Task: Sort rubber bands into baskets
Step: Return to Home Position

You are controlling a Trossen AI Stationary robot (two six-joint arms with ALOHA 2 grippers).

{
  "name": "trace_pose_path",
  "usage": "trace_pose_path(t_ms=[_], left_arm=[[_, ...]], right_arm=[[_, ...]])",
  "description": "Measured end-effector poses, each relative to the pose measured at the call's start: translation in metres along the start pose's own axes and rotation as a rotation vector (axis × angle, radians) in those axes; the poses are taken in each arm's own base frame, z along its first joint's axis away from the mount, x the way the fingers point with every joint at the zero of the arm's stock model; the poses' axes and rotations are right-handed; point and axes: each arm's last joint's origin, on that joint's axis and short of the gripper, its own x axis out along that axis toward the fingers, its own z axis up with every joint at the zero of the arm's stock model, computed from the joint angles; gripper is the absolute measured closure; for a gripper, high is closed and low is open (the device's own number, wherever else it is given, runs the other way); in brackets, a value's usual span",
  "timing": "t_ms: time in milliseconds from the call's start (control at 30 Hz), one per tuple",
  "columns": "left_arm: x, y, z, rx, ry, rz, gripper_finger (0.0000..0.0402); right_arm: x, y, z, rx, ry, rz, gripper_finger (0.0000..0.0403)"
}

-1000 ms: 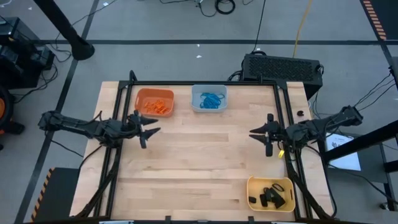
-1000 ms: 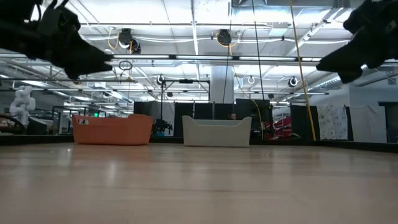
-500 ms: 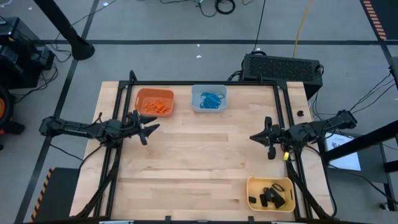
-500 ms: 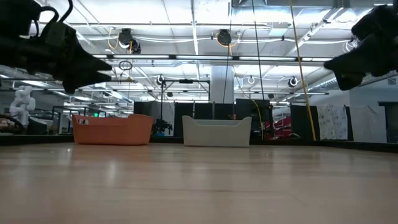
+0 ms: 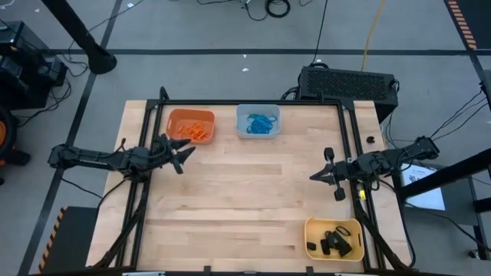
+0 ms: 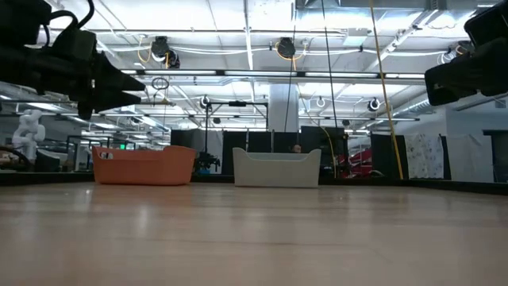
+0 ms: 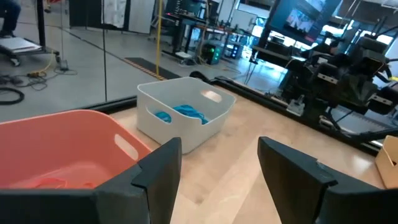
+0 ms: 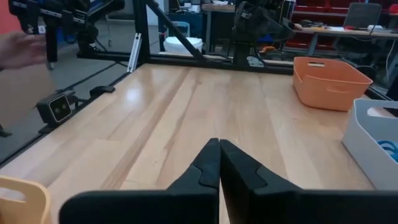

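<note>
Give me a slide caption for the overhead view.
Rubber bands sorted into orange basket, blue-grey basket and yellow basket; left gripper open, right gripper shut.

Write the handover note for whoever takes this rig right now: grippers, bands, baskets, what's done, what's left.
Left gripper: open, empty, above the table's left side, near the orange basket.
Right gripper: shut, nothing seen in it, above the right side, not far from the yellow basket.
Orange bands lie in the orange basket, blue bands in the blue-grey basket, black bands in the yellow basket.
Done: sorting looks complete; no loose band shows on the table in the high view.
Left: probably only parking both arms.
</note>
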Motion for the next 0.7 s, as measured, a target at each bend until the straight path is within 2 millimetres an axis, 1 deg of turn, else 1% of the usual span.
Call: trace_pose_path(t_ms=[167, 400, 700], left_arm=[[0.0, 0.0, -0.0001, 0.001, 0.001, 0.0, 0.0183], [0.0, 0.0001, -0.0002, 0.004, 0.001, 0.0, 0.0183], [0.0, 0.0001, -0.0004, 0.004, 0.002, 0.0, 0.0183]], right_arm=[[0.0, 0.0, 0.0001, 0.001, -0.001, 0.0, 0.0402], [0.0, 0.0, 0.0001, 0.126, -0.001, 0.0, 0.0401], [0.0, 0.0, 0.0001, 0.133, -0.001, 0.0, 0.0401]])
